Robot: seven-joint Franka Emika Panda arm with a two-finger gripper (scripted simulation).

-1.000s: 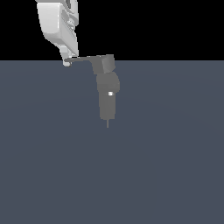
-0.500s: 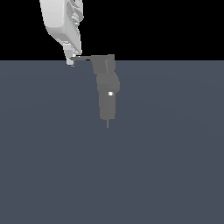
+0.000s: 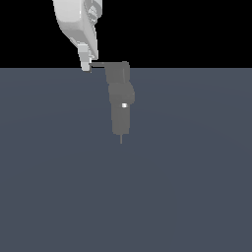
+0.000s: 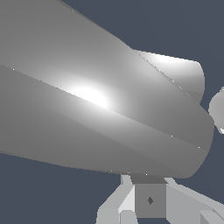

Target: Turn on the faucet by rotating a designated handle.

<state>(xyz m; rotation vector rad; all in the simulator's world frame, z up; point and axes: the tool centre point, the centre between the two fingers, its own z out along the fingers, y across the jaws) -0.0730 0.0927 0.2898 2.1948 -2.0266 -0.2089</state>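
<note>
Claw (image 3: 86,66) at handle (image 3: 97,65) tip, left of faucet (image 3: 121,101).

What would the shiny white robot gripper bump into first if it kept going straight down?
The glossy white gripper points down beside the thin grey lever handle's tip. Below it I see only flat blue-grey floor, though depth is unclear.

No writing, label, brand, number or sign can be read in either view. The faucet (image 3: 121,101) carries only a tiny plain white dot at the middle of the exterior frame, with no character on it. In the wrist view, a small dark diamond mark sits on a grey square face at the lower middle, too small to read.
</note>
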